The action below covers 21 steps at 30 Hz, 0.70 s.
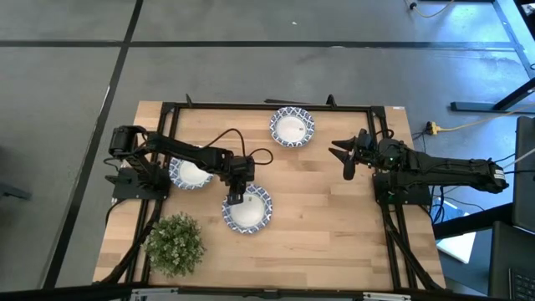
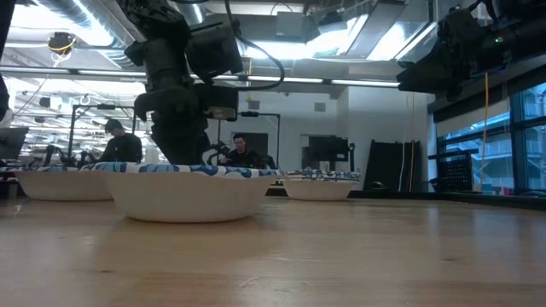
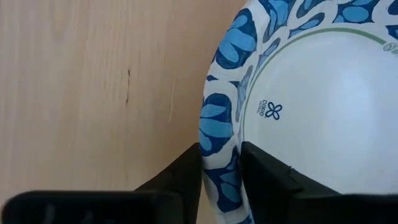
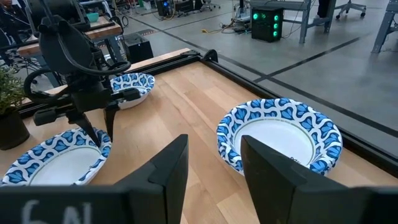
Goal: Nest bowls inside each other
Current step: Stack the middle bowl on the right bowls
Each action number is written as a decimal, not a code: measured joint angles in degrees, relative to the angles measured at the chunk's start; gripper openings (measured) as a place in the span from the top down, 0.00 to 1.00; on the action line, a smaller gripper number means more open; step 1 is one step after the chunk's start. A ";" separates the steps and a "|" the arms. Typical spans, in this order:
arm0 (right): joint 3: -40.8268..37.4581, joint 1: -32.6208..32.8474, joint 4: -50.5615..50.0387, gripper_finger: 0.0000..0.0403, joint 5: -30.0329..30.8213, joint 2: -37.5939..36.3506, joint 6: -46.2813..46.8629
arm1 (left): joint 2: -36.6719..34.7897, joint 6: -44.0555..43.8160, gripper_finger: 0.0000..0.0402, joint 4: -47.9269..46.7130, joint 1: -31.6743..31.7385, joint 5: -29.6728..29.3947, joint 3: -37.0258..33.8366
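- Bowls are lying in three places on the table (image 1: 334, 217), well apart from one another; I am seeing no two of these places joined yet, so most of the nesting is still ahead, as I judge it.
- Front bowl (image 1: 247, 210) is sitting near the table's middle, just beside the plant (image 1: 175, 243), and I cannot tell whether it is one bowl or several already stacked.
- My left gripper (image 1: 235, 198) is standing over that bowl's rim, and in the left wrist view my fingers (image 3: 264, 180) are closing narrowly on the patterned rim, one outside and one inside.
- Left bowl (image 1: 191, 174) is resting under my left arm, near its base, partly hidden.
- Far bowl (image 1: 292, 127) is sitting alone by the table's far edge.
- My right gripper (image 1: 348, 155) is hovering off the wood at the right side, near the far bowl, fingers (image 4: 168, 168) parted and holding nothing.
- I am judging this an early grasp: lifting and dropping into another bowl is yet to come.
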 joint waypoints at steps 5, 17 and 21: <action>0.00 0.00 0.00 0.63 0.00 0.00 -0.01 | -0.04 0.24 0.87 0.17 0.35 2.94 0.02; 0.00 0.00 -0.03 0.63 0.00 0.00 -0.02 | -0.27 0.35 0.99 0.14 3.19 4.04 0.16; 0.00 0.00 -0.07 0.63 0.00 0.00 -0.04 | -0.33 0.59 0.99 -0.07 5.10 5.88 2.86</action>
